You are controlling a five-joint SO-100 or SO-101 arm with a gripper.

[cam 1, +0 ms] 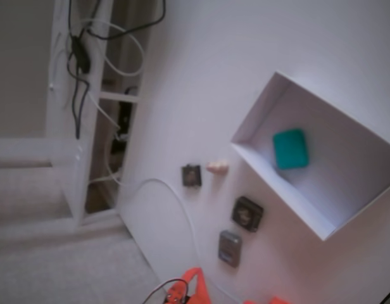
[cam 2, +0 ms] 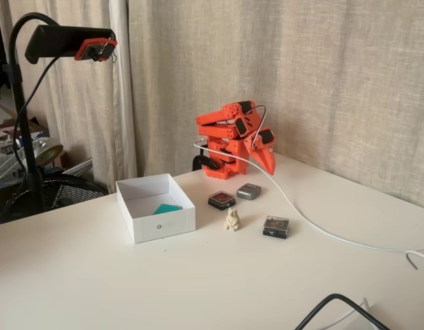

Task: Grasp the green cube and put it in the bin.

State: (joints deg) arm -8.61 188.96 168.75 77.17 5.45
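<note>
Orange arm [cam 2: 229,130] folded at centre frame on the table [cam 2: 198,289], tool [cam 2: 267,161] pointing down, empty, jaw state unclear, green cube [cam 1: 290,149] inside bin [cam 1: 347,218].

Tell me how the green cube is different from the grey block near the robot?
The green cube is teal and lies inside the white bin; the grey block is grey and lies on the open table. The cube looks square; the grey block looks longer. Both are small, flat and untouched.
</note>
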